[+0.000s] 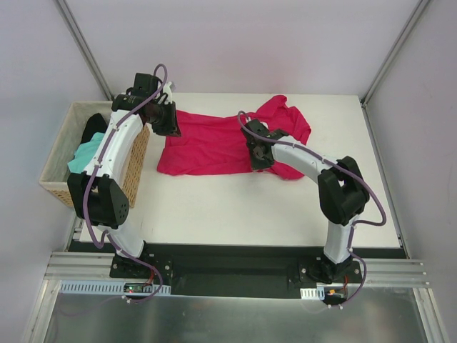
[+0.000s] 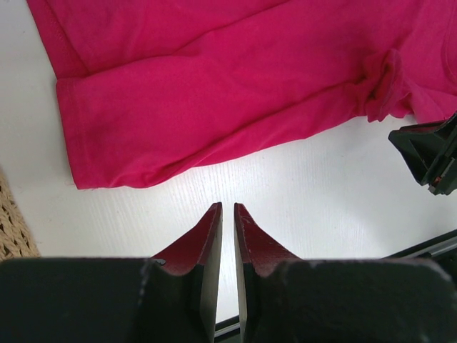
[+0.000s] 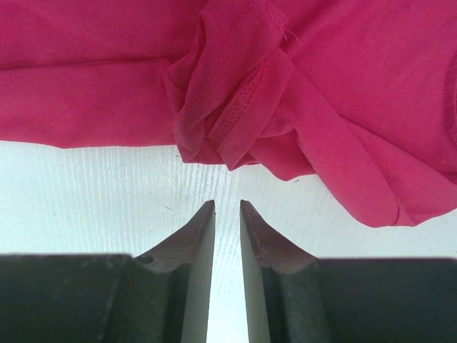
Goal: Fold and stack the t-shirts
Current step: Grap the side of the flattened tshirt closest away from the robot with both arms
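Observation:
The crimson t-shirt (image 1: pixel 207 146) lies spread and rumpled on the white table (image 1: pixel 250 207), with one sleeve bunched up at the back right. My left gripper (image 1: pixel 171 128) hovers at its left end. In the left wrist view the shirt (image 2: pixel 214 93) lies ahead of the left gripper (image 2: pixel 228 206), which is closed to a thin slit with nothing in it. My right gripper (image 1: pixel 258 161) sits at the shirt's front edge. It (image 3: pixel 227 203) is narrowly open and empty, just short of a puckered sleeve hem (image 3: pixel 221 121). A teal t-shirt (image 1: pixel 84 153) and a black one (image 1: pixel 93 128) lie in the basket.
The wicker basket (image 1: pixel 136 168) stands at the table's left edge beside the left arm, and its corner (image 2: pixel 11 221) shows in the left wrist view. The right gripper's black body (image 2: pixel 428 153) appears at that view's right side. Frame posts rise at both back corners.

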